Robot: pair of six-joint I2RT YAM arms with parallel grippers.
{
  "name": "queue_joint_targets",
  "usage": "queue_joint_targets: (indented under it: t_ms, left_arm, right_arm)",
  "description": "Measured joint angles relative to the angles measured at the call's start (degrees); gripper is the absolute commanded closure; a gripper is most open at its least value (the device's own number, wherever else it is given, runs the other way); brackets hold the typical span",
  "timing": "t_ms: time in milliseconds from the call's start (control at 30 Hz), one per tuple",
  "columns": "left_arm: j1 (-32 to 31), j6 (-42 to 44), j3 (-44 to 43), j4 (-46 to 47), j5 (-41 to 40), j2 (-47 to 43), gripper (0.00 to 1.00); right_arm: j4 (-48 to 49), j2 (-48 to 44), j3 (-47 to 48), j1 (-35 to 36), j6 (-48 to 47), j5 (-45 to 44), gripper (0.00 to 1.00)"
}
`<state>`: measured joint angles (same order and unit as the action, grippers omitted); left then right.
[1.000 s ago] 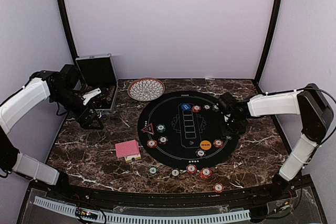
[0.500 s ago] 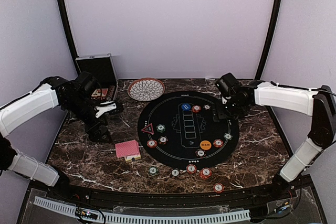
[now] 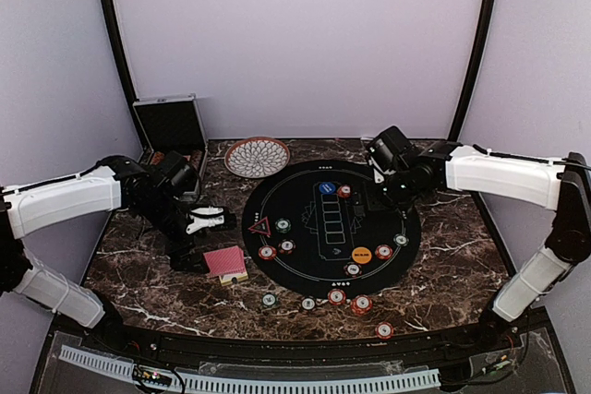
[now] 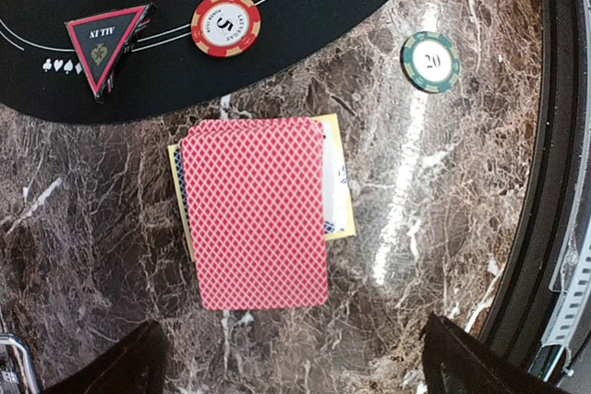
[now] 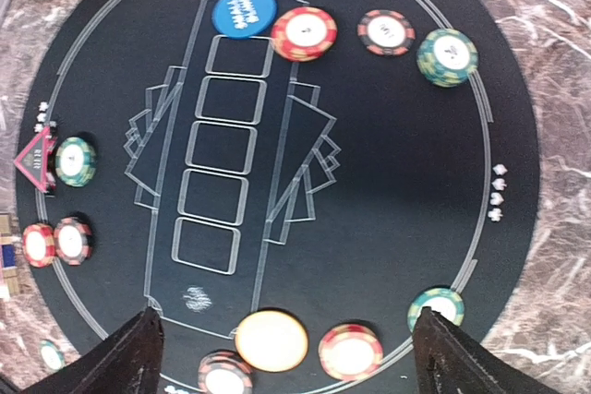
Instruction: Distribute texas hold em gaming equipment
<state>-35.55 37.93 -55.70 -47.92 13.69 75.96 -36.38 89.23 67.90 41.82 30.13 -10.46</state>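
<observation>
Left gripper (image 4: pixel 300 362) hovering, jaws wide, over the red-backed card deck (image 4: pixel 254 212). Deck lying on marble off the black mat's (image 5: pixel 388 163) 8 o'clock edge. Triangle marker (image 3: pixel 259 226) sitting at 9, blue button (image 5: pixel 245 12) at 12, poker chips (image 5: pixel 303 32) ringing the rim. Right gripper (image 5: pixel 288 362) hanging wide, empty, near 1 o'clock.

Mat (image 5: pixel 388 191): black, round, fills view
Blue button (image 5: pixel 245 9): twelve o'clock on mat
Orange button (image 5: pixel 271 340): six o'clock
Red triangle marker (image 5: pixel 35 161): nine o'clock rim
Green chip (image 5: pixel 447 56): two o'clock
</observation>
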Motion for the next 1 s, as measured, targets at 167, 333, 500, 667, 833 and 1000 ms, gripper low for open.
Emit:
queue_joint_targets:
  t_ms: [167,333,500,667,833,1000]
  left_arm:
    - [-0.44,0.66,1.68,3.52,-0.35,1.27,0.01]
    - [-1.33,0.68,4.42,5.95,-1.25,1.64,0.01]
    - [-1.38,0.83,5.25,7.85,-2.23,3.21,0.01]
    - [-1.38,1.62,5.70,10.01,-3.10,4.90,0.01]
    - [-1.38,2.27,6.88,11.39,-4.33,5.86,0.01]
    - [-1.38,2.64,7.41,11.67,-4.87,6.05,0.01]
  right_arm:
    - [1.49,-0.42,-0.70,1.01,0.63,1.51,0.01]
    - [2.56,-0.74,-0.81,1.77,1.03,2.14,0.01]
    - [3.69,-0.85,-0.81,2.56,1.66,2.91,0.01]
    - [4.09,-0.85,-0.81,3.06,1.90,3.21,0.01]
    - [4.26,-0.85,-0.81,3.43,1.92,3.32,0.01]
    - [4.26,-1.03,-0.81,3.93,1.90,3.39,0.02]
